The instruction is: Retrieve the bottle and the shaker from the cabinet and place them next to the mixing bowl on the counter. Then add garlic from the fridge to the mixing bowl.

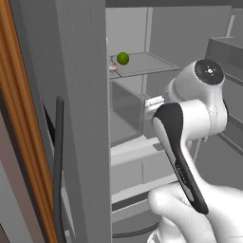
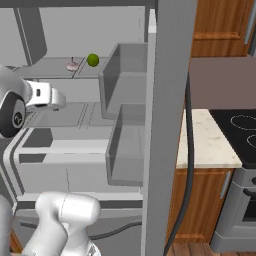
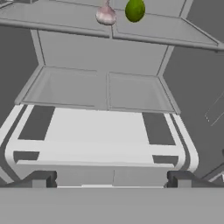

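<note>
Left base view: fridge door open, arm reaching into it; garlic on the upper glass shelf, just beside a green lime, partly cut off by the door edge. Right base view: the hand sits low and left of the shelf, garlic above and beyond it with the lime on its right, the two near but apart; counter shows past the open door on the right, no bowl visible there. Hand view: gripper with jaws spread wide and empty, tips at the bottom edge; garlic at the top of frame, lime close on its right, clear drawers below. Step in hand, by my read: reach for the garlic. To do it well, lift the hand until the bulb centres between the tips, come in level over the shelf lip, and favour the side away from the lime so a finger doesn't knock it. Close on the bulb body, not the thin stem.
</note>
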